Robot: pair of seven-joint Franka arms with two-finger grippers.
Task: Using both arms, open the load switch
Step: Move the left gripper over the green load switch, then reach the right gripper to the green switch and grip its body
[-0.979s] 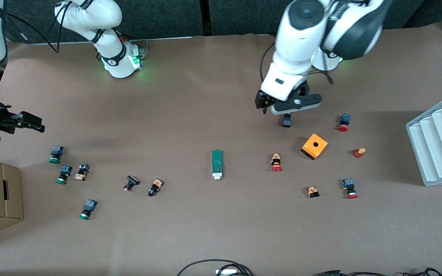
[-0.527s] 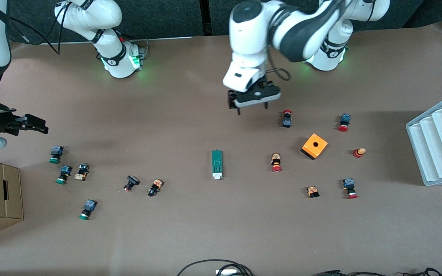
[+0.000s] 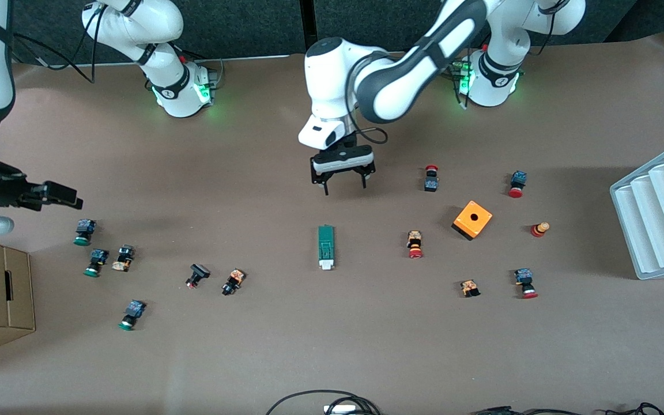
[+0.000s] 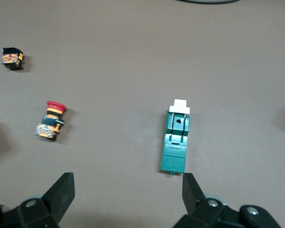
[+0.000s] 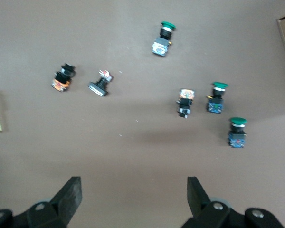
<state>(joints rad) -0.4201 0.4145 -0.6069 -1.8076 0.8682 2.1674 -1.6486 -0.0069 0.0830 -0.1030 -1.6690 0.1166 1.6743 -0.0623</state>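
load switch [image 3: 325,246] on table, left hand [image 3: 343,182] above, open

load switch [image 3: 325,246] – green plastic, faint sheen | table [image 3: 309,346] – matt brown paper | arms [image 3: 389,86] – glossy white

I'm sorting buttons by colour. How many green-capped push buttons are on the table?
3 green-capped buttons, all toward the right arm's end: one farthest from the front camera, one slightly nearer, one nearest. None appears hidden.
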